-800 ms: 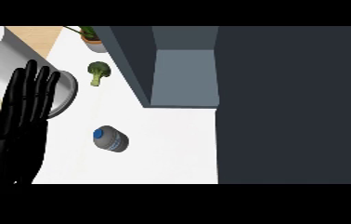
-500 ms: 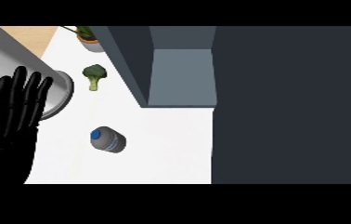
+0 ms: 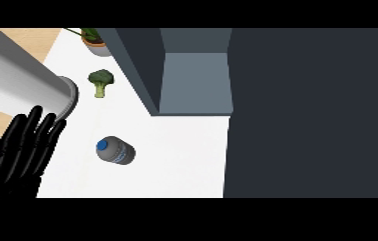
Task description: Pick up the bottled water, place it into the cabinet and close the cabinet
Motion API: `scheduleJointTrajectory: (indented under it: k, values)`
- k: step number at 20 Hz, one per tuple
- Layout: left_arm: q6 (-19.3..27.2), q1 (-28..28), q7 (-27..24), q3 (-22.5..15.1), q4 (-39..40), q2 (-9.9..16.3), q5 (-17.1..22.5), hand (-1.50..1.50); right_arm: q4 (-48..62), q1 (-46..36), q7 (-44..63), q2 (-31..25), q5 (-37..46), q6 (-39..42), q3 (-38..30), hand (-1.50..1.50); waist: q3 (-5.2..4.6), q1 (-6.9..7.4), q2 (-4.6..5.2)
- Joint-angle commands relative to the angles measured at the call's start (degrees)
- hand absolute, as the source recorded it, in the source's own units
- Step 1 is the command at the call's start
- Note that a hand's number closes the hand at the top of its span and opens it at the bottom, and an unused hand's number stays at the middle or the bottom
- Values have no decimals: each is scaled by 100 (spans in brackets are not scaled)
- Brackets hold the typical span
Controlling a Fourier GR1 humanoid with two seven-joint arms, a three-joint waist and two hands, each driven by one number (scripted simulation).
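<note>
While the left hand (image 3: 29, 147) rests with straight fingers, the bottle (image 3: 115, 151) stands apart — grey-bodied, blue-capped. Behind it, the cabinet (image 3: 196, 82) stands open.

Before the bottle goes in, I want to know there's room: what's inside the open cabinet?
The cabinet stands open, and only its bare grey floor and inner wall show; nothing sits on the visible part. The dark door panel at the right hides whatever lies behind it.

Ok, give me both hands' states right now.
Left hand: open, fingers straight, holding nothing, beside the bottled water.
Right hand: not in view.
</note>
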Motion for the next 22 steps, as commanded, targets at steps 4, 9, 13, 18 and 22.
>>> scheduleJointTrajectory:
  k: [4, 9, 13, 18, 22]
  values:
    - [177, 511, 545, -310, -763, -162, -272, -150, -530, 890, -36, -21, -166, 285, 146, -150, 2, -14, 8]
    - [-50, 768, -67, 27, -149, -160, -264, -150, -968, 1699, -236, -15, -204, 487, 323, -150, -1, -49, 5]
    - [-223, 1188, -549, 88, 99, -196, -332, -150, -1093, 1604, -176, 52, -31, 366, 492, -150, -4, -18, 3]
    - [92, 1075, -1186, -326, 914, -594, -1171, -150, -1127, 2177, -482, -57, 8, 618, 500, -150, -3, -70, -1]
    - [-22, 876, -1692, 351, 1777, -483, -864, -150, -845, 2116, -809, 45, 195, 558, 491, -150, -6, -44, 12]
